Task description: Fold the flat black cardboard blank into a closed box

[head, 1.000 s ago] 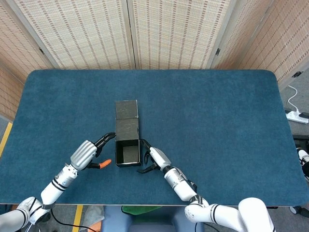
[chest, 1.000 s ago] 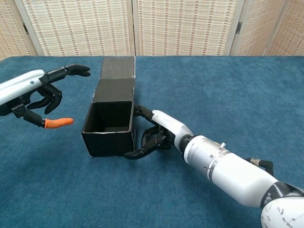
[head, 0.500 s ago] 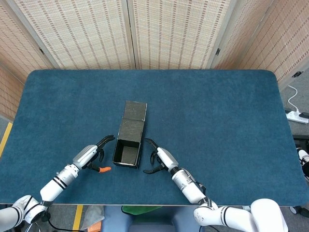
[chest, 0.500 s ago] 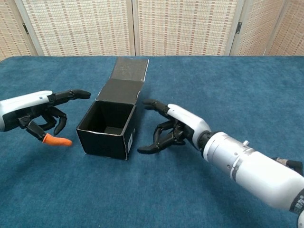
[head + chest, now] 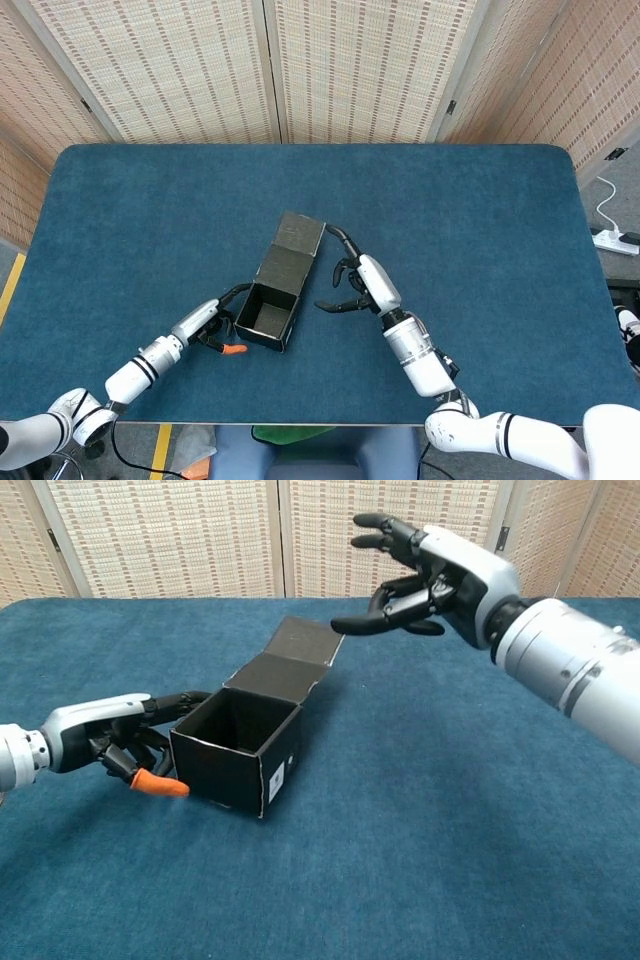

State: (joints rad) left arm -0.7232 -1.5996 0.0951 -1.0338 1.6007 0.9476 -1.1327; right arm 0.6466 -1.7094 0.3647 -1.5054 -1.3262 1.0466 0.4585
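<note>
We take the black box [image 5: 272,303] as our landmark: it sits open-topped on the blue table [image 5: 480,230], turned at an angle, in the near-left part of the cloth. Its lid flap [image 5: 296,248] lies back flat behind the opening, unfolded, and a small white label [image 5: 276,774] shows on one near wall.

Our left hand [image 5: 112,740] rests low at the box's left wall, fingers curled close against that wall; whether they actually grip it we cannot tell, since the contact is hidden by the box corner in the chest view and too small in the head view. An orange fingertip [image 5: 158,785] lies just beside the box's near-left corner.

Our right hand [image 5: 432,576] hangs raised above and to the right of the flap, fingers spread and loosely bent, holding nothing, well apart from the cardboard.

Right of the box the cloth runs wide and bare to the table's far edge, and behind the flap there is open cloth up to the woven screens [image 5: 270,60]. In front of the box the table edge is near. The box's inside floor is dark and hard to make out.
</note>
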